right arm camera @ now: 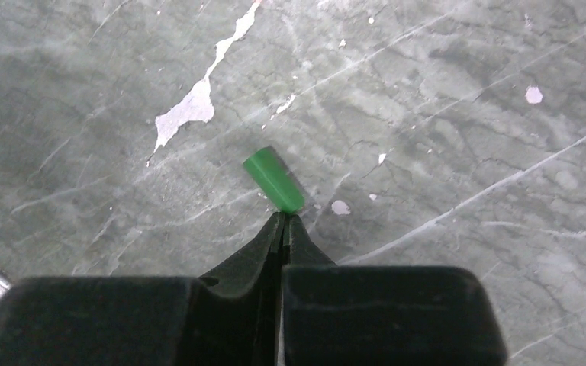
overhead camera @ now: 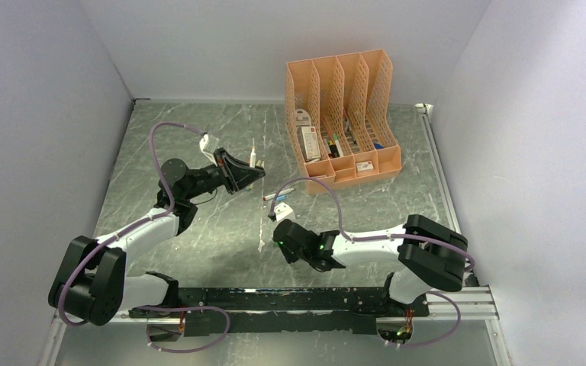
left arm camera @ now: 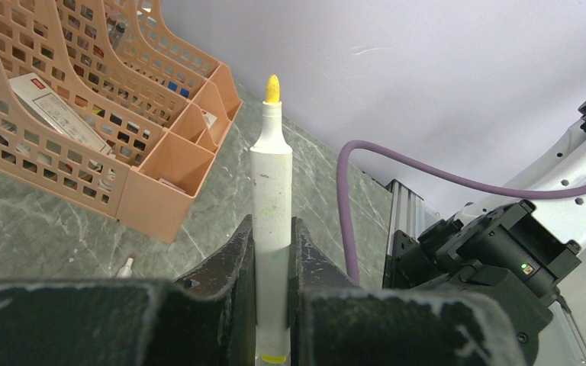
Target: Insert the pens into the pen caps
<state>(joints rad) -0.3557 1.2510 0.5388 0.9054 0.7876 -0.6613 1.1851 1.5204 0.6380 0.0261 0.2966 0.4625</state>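
Note:
My left gripper (overhead camera: 248, 174) is shut on a white pen (left arm camera: 272, 198) with a yellow tip and holds it upright above the table; the pen also shows in the top view (overhead camera: 253, 156). My right gripper (right arm camera: 284, 219) is shut and low over the table, with its tips touching the near end of a green pen cap (right arm camera: 274, 180) that lies on the surface. In the top view the right gripper (overhead camera: 277, 236) sits left of centre; the cap is hidden there. A second pen (overhead camera: 275, 195) with a red tip lies on the table, and it also shows in the left wrist view (left arm camera: 126, 265).
A peach lattice organiser (overhead camera: 343, 114) stands at the back right with small items in its compartments, also in the left wrist view (left arm camera: 160, 175). A purple cable (overhead camera: 328, 200) loops over the table by the right arm. White walls enclose three sides.

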